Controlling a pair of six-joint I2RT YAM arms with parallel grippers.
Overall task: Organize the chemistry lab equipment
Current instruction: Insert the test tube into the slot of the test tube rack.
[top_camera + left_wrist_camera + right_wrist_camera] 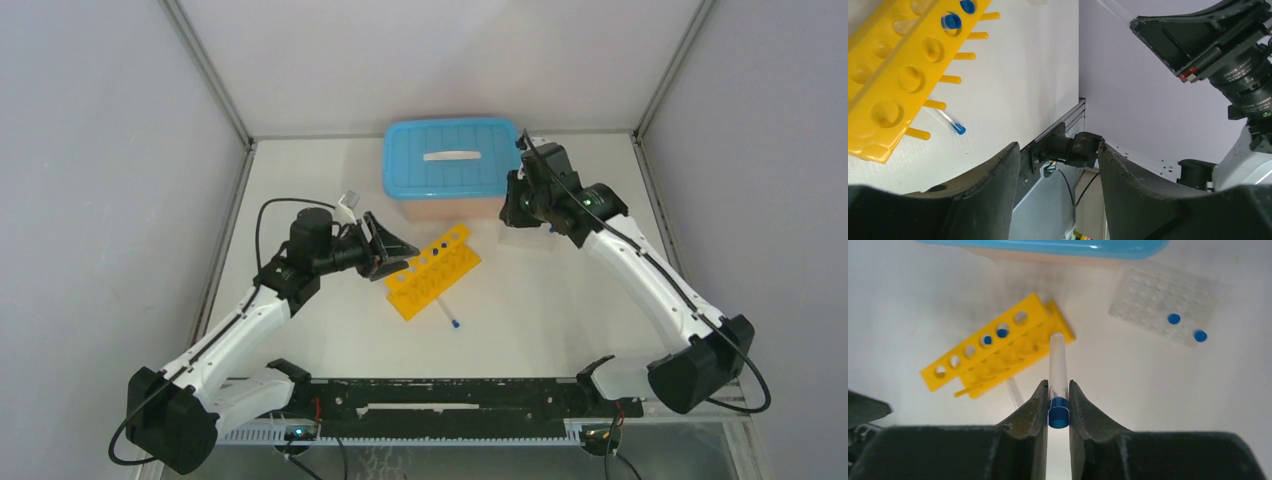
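The yellow rack [433, 271] lies in the middle of the table; it also shows in the left wrist view [898, 75] and the right wrist view [998, 347]. Two blue-capped tubes [951, 21] stand in its holes. Another tube [448, 316] lies loose on the table just in front of the rack. My right gripper [1058, 385] is shut on a clear blue-capped tube [1057, 365], held above the table to the right of the rack. A clear tray [1168, 302] holds one blue cap, with another at its edge. My left gripper [390, 247] is open and empty beside the rack's left end. The black wire ring is out of view.
A box with a blue lid [450, 160] stands at the back, behind the rack. A small white object [349, 200] sits by the left arm's wrist. Grey walls close in the table on the left, the back and the right.
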